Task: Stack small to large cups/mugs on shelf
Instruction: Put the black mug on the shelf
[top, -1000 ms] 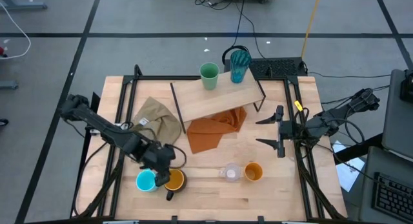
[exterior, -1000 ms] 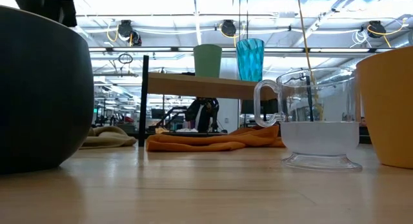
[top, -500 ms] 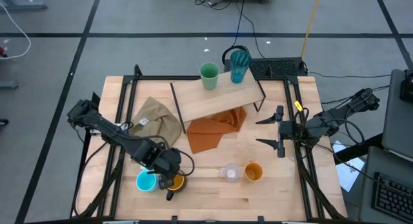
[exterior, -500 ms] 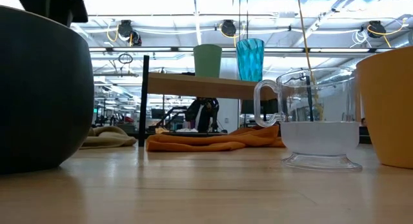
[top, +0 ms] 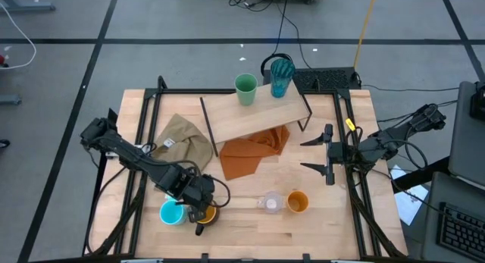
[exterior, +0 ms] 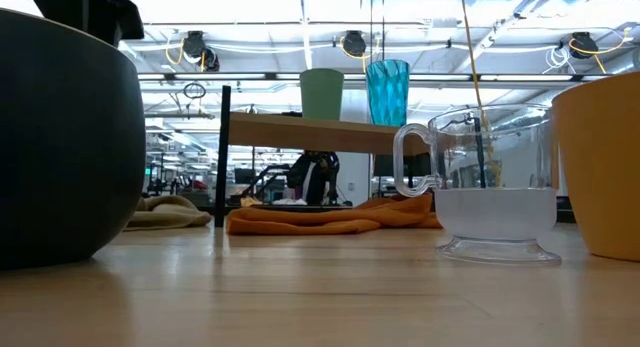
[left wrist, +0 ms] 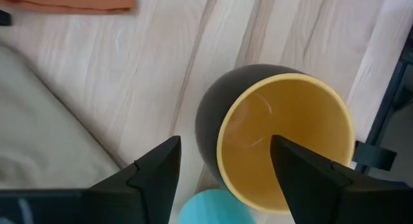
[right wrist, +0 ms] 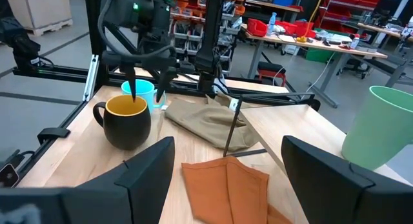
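The black mug (top: 204, 213) with a yellow inside (left wrist: 284, 146) stands near the table's front left, and the blue mug (top: 170, 213) is beside it. My left gripper (left wrist: 222, 153) hangs open over the black mug, pointing down. One finger is over the inside and the other outside the wall, and neither plainly touches. The clear glass (top: 270, 203) and orange cup (top: 297, 201) stand to the right. The green cup (top: 245, 89) and teal tumbler (top: 281, 76) stand on the shelf (top: 254, 117). My right gripper (top: 326, 153) waits open at the right.
A tan cloth (top: 186, 142) lies left of the shelf, and an orange cloth (top: 250, 155) lies partly under it. Black frame rails (top: 144, 119) run along both table sides. Bare wood shows between the mugs and the glass.
My left gripper has moved a little toward the table's right edge and slightly down, with its wrist turning somewhat. It now hangs more squarely over the black mug. The mugs have kept their places.
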Tool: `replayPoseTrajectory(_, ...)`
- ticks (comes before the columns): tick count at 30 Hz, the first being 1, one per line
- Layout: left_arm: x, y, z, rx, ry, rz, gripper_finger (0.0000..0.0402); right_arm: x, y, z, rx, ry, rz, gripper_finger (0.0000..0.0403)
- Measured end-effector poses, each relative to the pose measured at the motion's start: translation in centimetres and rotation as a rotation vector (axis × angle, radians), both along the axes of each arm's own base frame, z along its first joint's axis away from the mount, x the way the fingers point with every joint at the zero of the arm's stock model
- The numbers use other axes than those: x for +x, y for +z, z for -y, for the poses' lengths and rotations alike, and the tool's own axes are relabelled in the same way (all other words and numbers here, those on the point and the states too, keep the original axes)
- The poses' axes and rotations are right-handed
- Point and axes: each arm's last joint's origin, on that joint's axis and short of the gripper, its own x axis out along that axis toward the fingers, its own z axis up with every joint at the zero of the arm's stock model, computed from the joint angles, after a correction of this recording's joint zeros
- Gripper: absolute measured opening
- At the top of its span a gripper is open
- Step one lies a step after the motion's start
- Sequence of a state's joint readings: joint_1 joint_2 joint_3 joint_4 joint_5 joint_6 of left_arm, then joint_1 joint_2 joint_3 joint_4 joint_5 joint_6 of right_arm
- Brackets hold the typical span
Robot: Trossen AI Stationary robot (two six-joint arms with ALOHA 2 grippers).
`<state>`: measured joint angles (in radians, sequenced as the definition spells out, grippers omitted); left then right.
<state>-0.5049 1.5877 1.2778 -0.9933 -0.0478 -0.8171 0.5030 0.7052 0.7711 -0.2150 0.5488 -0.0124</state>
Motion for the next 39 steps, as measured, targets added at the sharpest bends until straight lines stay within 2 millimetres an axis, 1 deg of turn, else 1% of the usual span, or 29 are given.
replayPoseTrajectory(5, 0.6, -1.2, -0.1, 0.013, -0.028, -0.046, 0.0239, 0.0, 0.0, 0.0, 0.000, 0.000, -0.001, 0.0274)
replayPoseTrajectory(17, 1.4, -2.1, -0.4, 0.036, -0.076, -0.058, 0.0239, 0.0, 0.0, 0.0, -0.001, 0.000, -0.001, 0.0274)
replayPoseTrajectory(20, 1.3, -2.3, -0.5, 0.039, -0.076, -0.086, 0.0239, 0.0, 0.0, 0.0, 0.000, 0.000, -0.001, 0.0274)
replayPoseTrajectory(22, 1.5, -2.4, -0.5, 0.029, -0.080, -0.062, 0.0239, 0.0, 0.0, 0.0, -0.001, 0.000, -0.002, 0.0274)
replayPoseTrajectory(28, 1.3, -3.4, -0.9, 0.019, -0.085, -0.095, 0.0239, 0.0, 0.0, 0.0, -0.001, 0.000, -0.002, 0.0274)
replayPoseTrajectory(31, 1.3, -3.5, -1.1, 0.012, -0.077, -0.105, 0.0239, 0.0, 0.0, 0.0, -0.001, 0.000, -0.002, 0.0274)
replayPoseTrajectory(34, 1.2, -3.5, -1.2, -0.015, -0.033, -0.127, 0.0239, 0.0, 0.0, 0.0, -0.001, 0.000, -0.002, 0.0274)
replayPoseTrajectory(39, 1.4, -3.5, -1.5, -0.048, -0.025, -0.145, 0.0239, 0.0, 0.0, 0.0, -0.001, 0.000, -0.002, 0.0274)
